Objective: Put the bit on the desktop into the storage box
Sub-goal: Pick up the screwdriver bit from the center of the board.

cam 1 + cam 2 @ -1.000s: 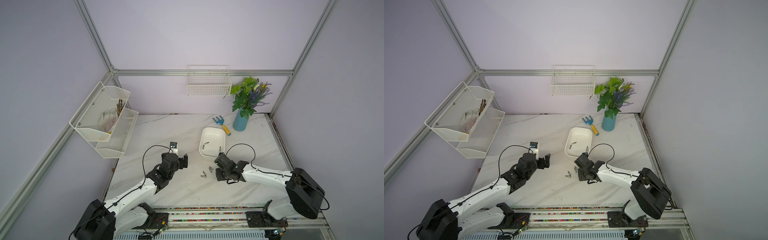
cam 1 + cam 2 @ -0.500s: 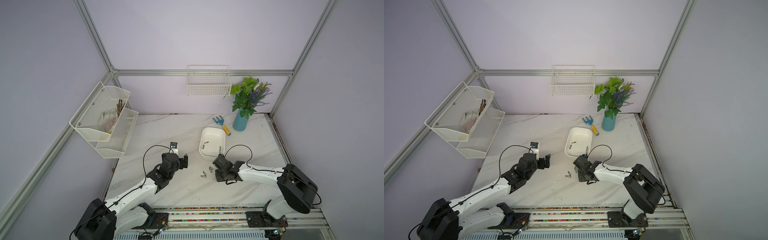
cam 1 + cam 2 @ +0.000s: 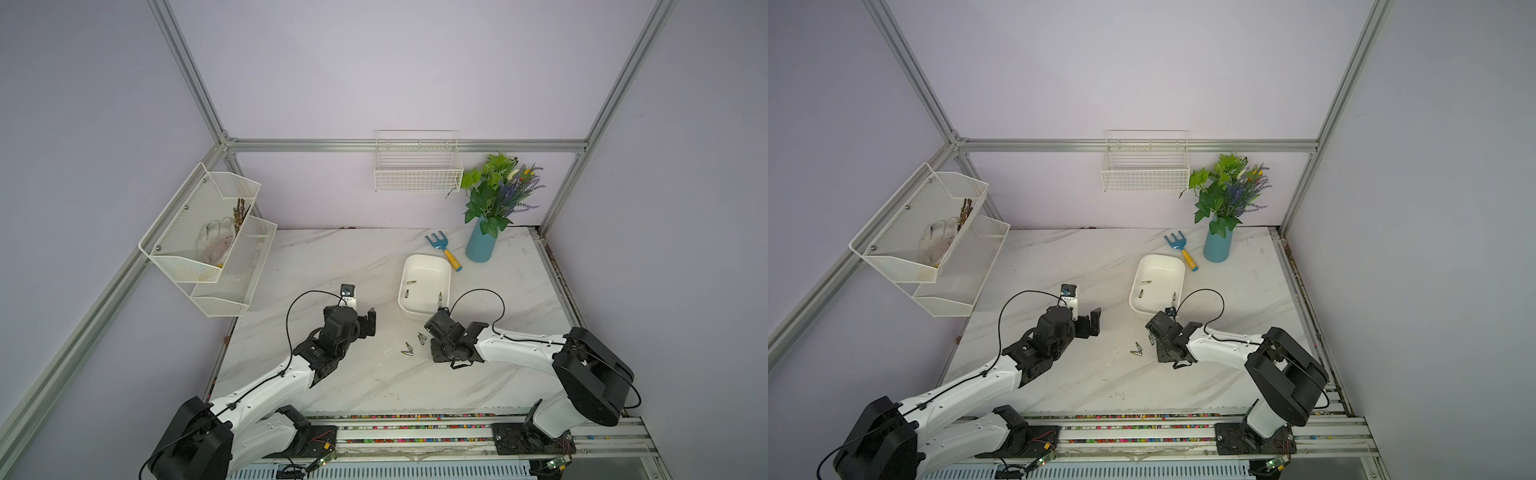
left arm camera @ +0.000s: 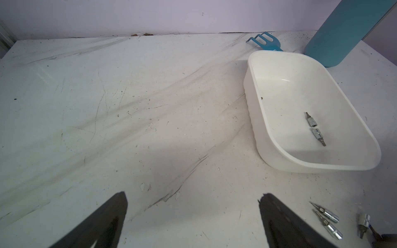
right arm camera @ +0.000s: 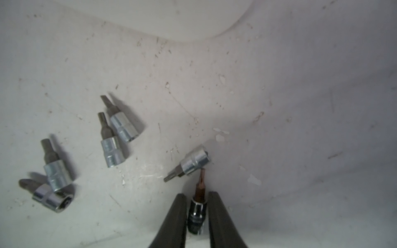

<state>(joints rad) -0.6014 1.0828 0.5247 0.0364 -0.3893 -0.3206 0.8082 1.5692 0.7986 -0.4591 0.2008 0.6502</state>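
The bit (image 5: 197, 214) lies on the desktop (image 3: 353, 266), just short of the near end of the storage box (image 3: 424, 256). In the right wrist view its dark tip touches the chrome socket of a neighbouring bit (image 5: 194, 163). Four other loose ones lie in two pairs further off, the closer pair (image 5: 117, 133) near the box.

The step in hand appears to be the pick. The right gripper (image 5: 196, 194) brackets the bit's socket end, its fingers close on either side, though the view does not show whether they already pinch it. Next, the grip needs to seat firmly, followed by a straight lift (a drag could nudge the touching neighbour) and a short carry over the low rim. The box already holds four bits.

The right arm reaches low across the desktop from the front rail, its wrist pitched down beside the box's near corner. The left gripper (image 4: 193, 197) has its fingers spread wide and empty over bare marble beside the box, its arm bent and angled toward the middle.
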